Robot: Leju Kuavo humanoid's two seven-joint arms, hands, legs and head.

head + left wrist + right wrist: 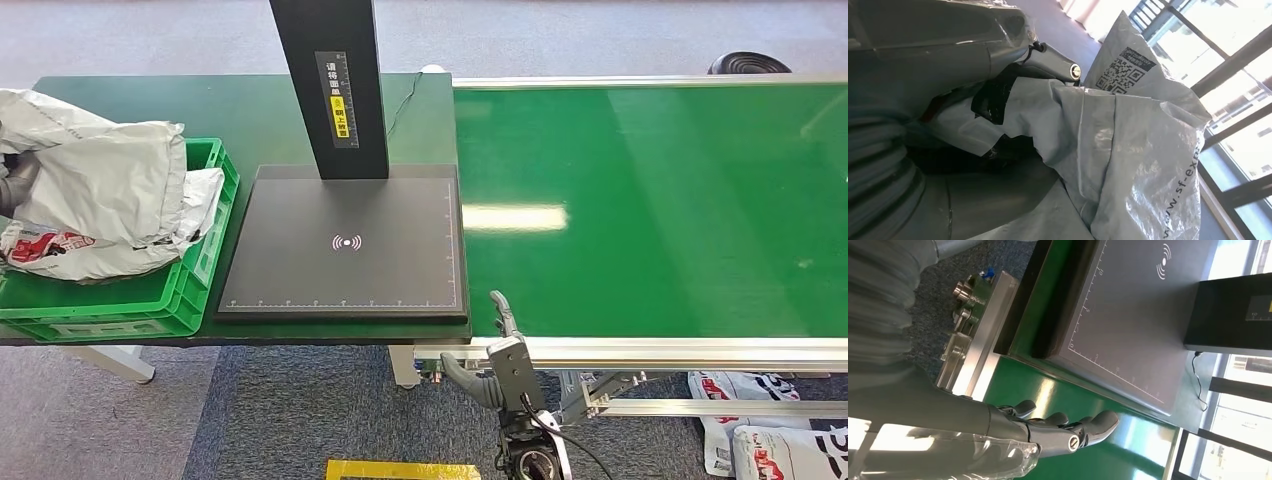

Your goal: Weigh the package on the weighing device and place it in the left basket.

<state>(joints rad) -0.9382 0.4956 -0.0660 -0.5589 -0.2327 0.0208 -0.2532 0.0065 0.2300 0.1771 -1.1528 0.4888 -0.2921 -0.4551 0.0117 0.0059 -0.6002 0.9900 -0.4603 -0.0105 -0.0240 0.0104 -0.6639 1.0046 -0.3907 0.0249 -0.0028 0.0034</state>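
The left hand (998,100) is clamped around a crumpled fold of the bag (100,175), its fingers buried in the plastic, and it carries the bag directly over the basket (205,270), which is the landmark here. In the head view the hand shows as a dark shape at the basket's far-left side, with the bag spreading from it toward the scale. So the bag sits above the basket's left and middle part, raised over the parcels (60,250) already lying inside, and its long axis appears to run across the basket's length. The scale (345,245) lies just right of the basket, with nothing on its plate. The right hand (500,345) is released, fingers spread and holding nothing, well to the right of the basket at the conveyor (650,200) edge, so the left hand is far the nearer. The bag is a grey-white courier mailer, soft and creased, glossy, with a printed code label and lettering; it will likely sag when let go.
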